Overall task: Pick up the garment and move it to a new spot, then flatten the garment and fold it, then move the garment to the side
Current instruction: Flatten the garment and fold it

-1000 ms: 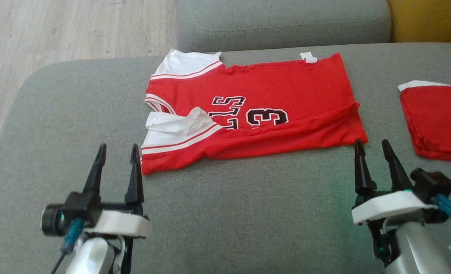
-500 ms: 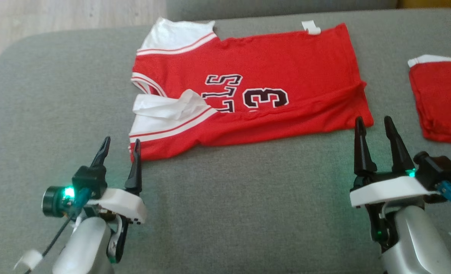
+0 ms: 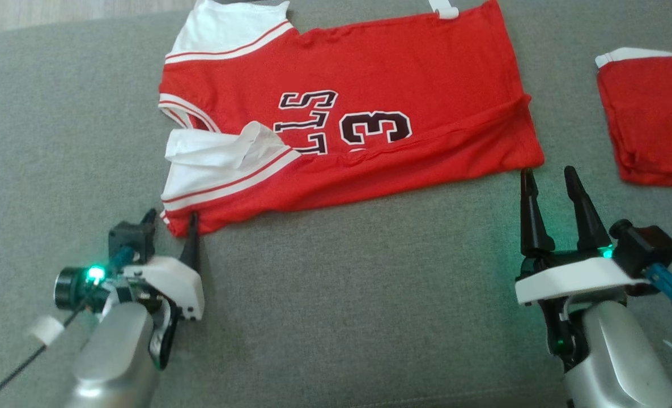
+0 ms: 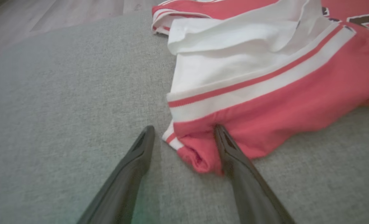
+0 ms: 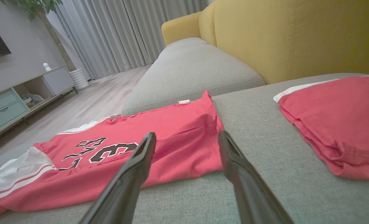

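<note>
The garment (image 3: 398, 73) is a red jersey with white sleeves and a black "3", lying spread on the grey sofa cushion (image 3: 341, 294). My left gripper (image 3: 171, 215) is open and tilted down at the near sleeve corner. In the left wrist view the garment (image 4: 265, 102) has its rolled red corner between the fingers of the left gripper (image 4: 183, 127), and the right finger touches the cloth. My right gripper (image 3: 547, 170) is open, its tips just short of the hem's near corner. In the right wrist view the right gripper (image 5: 187, 133) points at the garment (image 5: 172, 124).
A second red garment (image 3: 653, 124), folded, lies on the cushion to the right of my right gripper, also in the right wrist view (image 5: 337, 124). A yellow sofa back (image 5: 296, 37) rises behind it. Wood floor (image 3: 58, 11) lies beyond the cushion's left edge.
The head camera has tilted down, so the whole picture has slid up. My left gripper has dipped toward the cushion and come onto the sleeve corner. Both grippers stay open.
</note>
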Controlling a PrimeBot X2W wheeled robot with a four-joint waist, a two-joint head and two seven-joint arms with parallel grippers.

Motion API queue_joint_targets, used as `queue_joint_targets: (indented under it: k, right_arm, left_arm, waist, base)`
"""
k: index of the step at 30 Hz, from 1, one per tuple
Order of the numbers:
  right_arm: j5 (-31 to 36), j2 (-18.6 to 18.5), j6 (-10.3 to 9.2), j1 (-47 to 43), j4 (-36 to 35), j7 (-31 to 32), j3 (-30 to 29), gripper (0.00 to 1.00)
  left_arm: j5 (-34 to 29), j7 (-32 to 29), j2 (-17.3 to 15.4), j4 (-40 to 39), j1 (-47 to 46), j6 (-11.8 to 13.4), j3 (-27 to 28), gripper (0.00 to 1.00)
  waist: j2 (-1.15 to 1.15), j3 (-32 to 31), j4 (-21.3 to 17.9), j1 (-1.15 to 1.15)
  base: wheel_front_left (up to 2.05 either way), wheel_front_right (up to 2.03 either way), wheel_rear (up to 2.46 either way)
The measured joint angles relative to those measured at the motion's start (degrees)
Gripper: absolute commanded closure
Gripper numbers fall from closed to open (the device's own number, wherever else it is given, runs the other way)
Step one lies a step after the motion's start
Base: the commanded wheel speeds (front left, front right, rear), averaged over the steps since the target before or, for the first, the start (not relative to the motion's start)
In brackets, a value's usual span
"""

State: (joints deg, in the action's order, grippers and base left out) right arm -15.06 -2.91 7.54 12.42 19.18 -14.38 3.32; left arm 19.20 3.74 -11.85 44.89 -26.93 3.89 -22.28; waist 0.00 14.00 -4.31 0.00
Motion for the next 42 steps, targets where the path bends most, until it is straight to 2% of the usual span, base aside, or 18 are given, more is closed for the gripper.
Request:
queue_joint_targets:
  k: [1,2,3,4,9,13,16,24,32,39,40,41,42]
  right_arm:
    - [0.00,0.00,0.00,0.00,0.00,0.00,-0.08,0.00]
    - [0.00,0.00,0.00,0.01,0.02,0.00,-0.16,0.00]
    - [0.00,0.00,0.00,0.01,0.04,0.00,-0.21,0.00]
    - [0.00,0.00,0.00,0.02,0.08,0.00,-0.29,0.00]
    - [0.92,0.01,0.00,0.68,2.80,0.51,-1.34,0.00]
    - [2.88,0.03,0.00,4.48,6.45,5.81,-2.59,0.00]
    - [5.64,0.11,0.00,8.81,9.18,9.85,-6.38,0.00]
    - [15.63,0.07,0.00,17.83,19.72,18.02,-14.63,0.00]
    - [24.83,0.00,0.00,22.54,28.05,22.76,-16.84,0.00]
    - [26.75,-0.40,0.00,26.18,31.66,23.88,-17.47,0.00]
    - [26.71,-0.51,0.00,26.50,32.19,23.87,-17.51,0.25]
    - [26.66,-0.62,0.00,26.92,32.85,23.58,-17.61,0.93]
    - [26.65,-0.63,0.00,27.15,33.37,23.05,-17.74,1.00]
  left_arm:
    - [0.00,-0.75,-0.01,0.37,-0.59,-0.46,-0.07,0.00]
    - [0.00,-1.27,-0.02,0.75,-1.24,-0.77,-0.12,0.35]
    - [0.00,-1.71,-0.01,1.03,-1.76,-1.19,-0.25,0.77]
    - [0.02,-1.75,0.04,1.19,-2.13,-1.49,-0.34,1.00]
    - [0.51,1.26,0.68,1.07,-2.03,-1.53,-0.51,1.00]
    - [0.56,6.16,0.69,-1.23,-2.14,-0.88,-0.09,1.00]
    - [0.56,7.83,0.82,-3.45,-2.51,-0.91,-0.11,1.00]
    - [0.23,7.91,1.35,-7.32,-4.63,-1.96,-2.08,1.00]
    - [-0.03,7.84,1.55,-10.54,-4.65,-1.96,-3.57,1.00]
    - [-0.03,7.84,1.53,-12.13,-4.77,-1.90,-3.75,1.00]
    - [-0.03,7.84,1.51,-12.23,-4.77,-1.90,-3.77,1.00]
    - [-0.03,7.83,1.45,-12.30,-4.77,-1.90,-3.79,1.00]
    - [-0.03,7.83,1.43,-12.32,-4.77,-1.89,-3.79,1.00]
  waist:
    - [0.00,0.18,-0.11,0.00]
    - [0.00,0.28,-0.21,0.00]
    - [0.00,0.26,-0.26,0.01]
    - [0.00,0.15,-0.26,0.00]
    - [0.00,-0.61,0.39,0.00]
    - [0.00,-0.75,1.22,0.00]
    - [0.00,-0.43,1.91,0.01]
    - [0.00,0.29,4.00,0.01]
    - [0.00,1.56,5.45,0.00]
    - [0.00,2.40,5.93,0.00]
    - [0.00,2.40,5.95,0.00]
    - [0.00,2.37,5.96,0.00]
    - [0.00,2.28,5.94,0.00]
  base:
    - [0.00,0.00,0.00]
    - [0.00,0.00,0.00]
    - [0.00,0.00,0.00]
    - [0.00,0.00,0.00]
    - [0.00,0.00,0.00]
    - [0.00,0.00,0.00]
    - [0.00,0.00,0.00]
    - [0.00,0.00,0.00]
    - [0.00,0.00,0.00]
    - [0.00,0.00,0.00]
    - [0.00,0.00,0.00]
    - [0.00,0.00,0.00]
    - [0.00,0.00,0.00]
